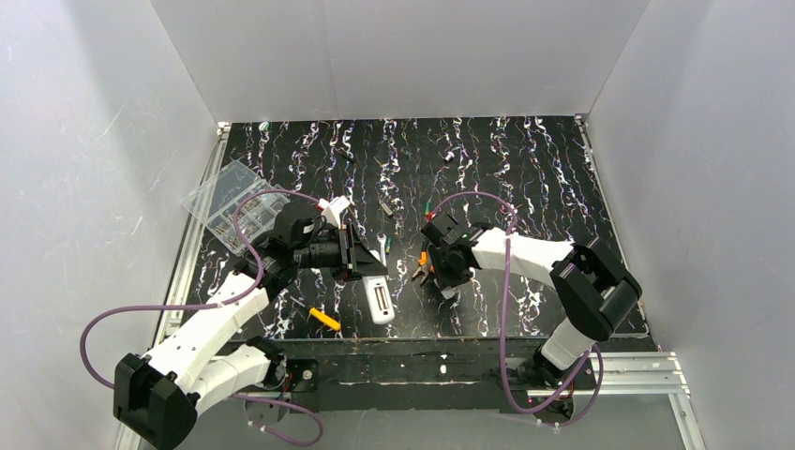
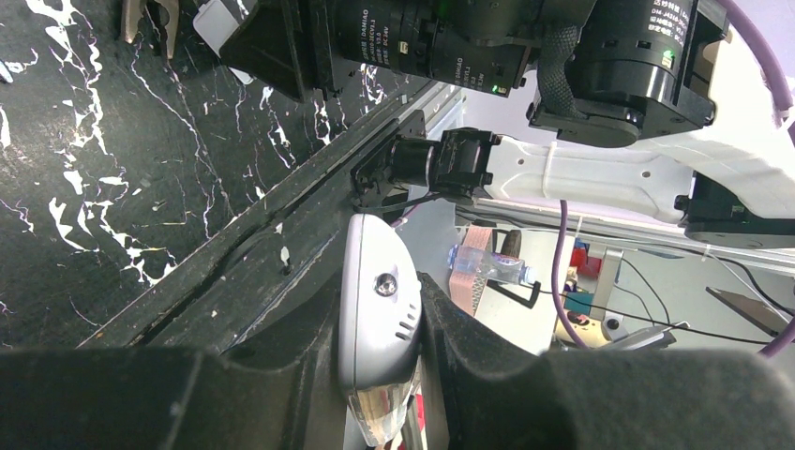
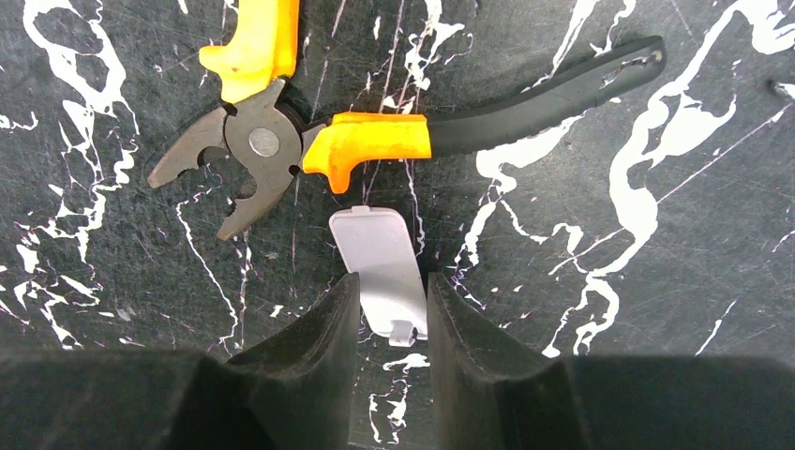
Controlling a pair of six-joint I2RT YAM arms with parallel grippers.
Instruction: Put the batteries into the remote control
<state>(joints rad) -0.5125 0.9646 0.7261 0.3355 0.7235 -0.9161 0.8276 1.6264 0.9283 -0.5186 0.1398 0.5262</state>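
Remote [image 1: 378, 302] is clamped in my left gripper [image 2: 380, 314], long axis running down-frame in top view; right gripper [image 3: 392, 291] straddles cover [image 3: 370, 244] on the table; 1 green battery [image 1: 387, 242] lies between both.

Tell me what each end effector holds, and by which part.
Left end effector: the remote control, pinched across its long sides near the emitter end. Right end effector: nothing yet; its fingers straddle the loose white cover on the table.
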